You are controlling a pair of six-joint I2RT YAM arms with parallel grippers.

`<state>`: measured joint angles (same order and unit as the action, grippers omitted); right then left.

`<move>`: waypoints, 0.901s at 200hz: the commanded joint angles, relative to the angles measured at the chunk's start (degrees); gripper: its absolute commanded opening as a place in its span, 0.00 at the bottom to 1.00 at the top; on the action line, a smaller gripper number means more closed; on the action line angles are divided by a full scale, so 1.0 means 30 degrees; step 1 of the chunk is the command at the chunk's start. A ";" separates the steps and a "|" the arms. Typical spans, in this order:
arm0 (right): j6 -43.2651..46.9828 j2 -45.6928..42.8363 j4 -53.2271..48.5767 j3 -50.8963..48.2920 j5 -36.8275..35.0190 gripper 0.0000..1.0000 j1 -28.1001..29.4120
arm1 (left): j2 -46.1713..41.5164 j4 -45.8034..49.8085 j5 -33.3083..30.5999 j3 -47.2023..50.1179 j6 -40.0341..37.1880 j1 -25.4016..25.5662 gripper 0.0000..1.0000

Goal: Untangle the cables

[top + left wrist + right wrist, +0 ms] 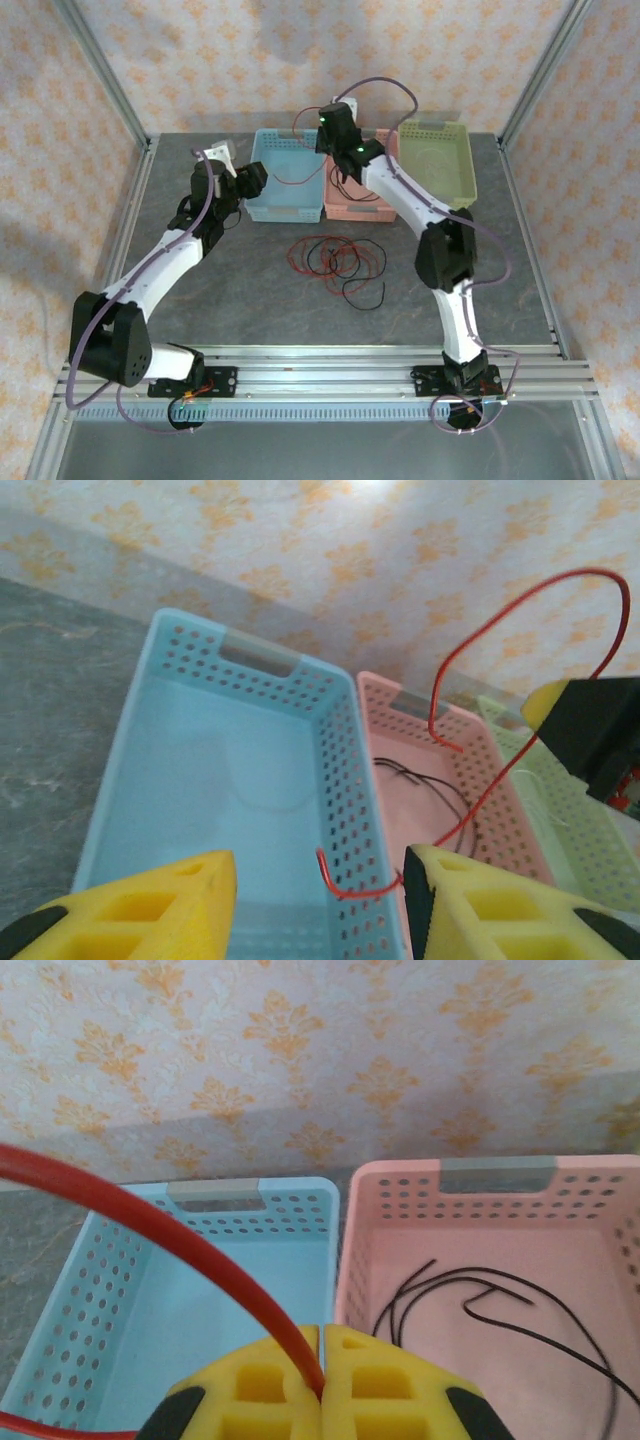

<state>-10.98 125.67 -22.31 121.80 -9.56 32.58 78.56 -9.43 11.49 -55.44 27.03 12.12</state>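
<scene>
Right jaws: the right gripper (321, 1332) is pressed shut on a red cable (200, 1248), which arcs up and left above the blue basket (100, 1260).
Left jaws: the left gripper (318, 875) stands parted and holds nothing; the red cable's hooked end sits between its fingers, at the blue basket's wall.
Pink basket (480, 1200): loops of black cable (460, 1273) lie inside.
Worktop (230, 300): a tangle of red and black cables (335, 258) lies in front of the baskets, between the arms.
</scene>
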 commanded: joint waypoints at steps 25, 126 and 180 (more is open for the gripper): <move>-0.0353 0.4381 -0.1206 0.5151 -0.0386 0.00 -0.0078 | 0.1481 -0.1364 0.0159 -0.0507 0.0508 -0.0898 0.50; 0.0766 0.6390 -0.0629 0.6016 0.1658 0.20 -0.0078 | 0.3725 -0.2157 0.1699 -0.0142 0.1354 -0.0922 0.49; 0.1126 0.5115 -0.0936 0.5831 0.2301 0.29 -0.0078 | 0.2419 -0.1638 0.1095 0.0952 0.0965 -0.0115 0.50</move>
<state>-8.73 145.86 -24.25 137.91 -3.51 32.58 89.14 -14.33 15.81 -54.11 30.20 9.89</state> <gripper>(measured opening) 0.285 0.495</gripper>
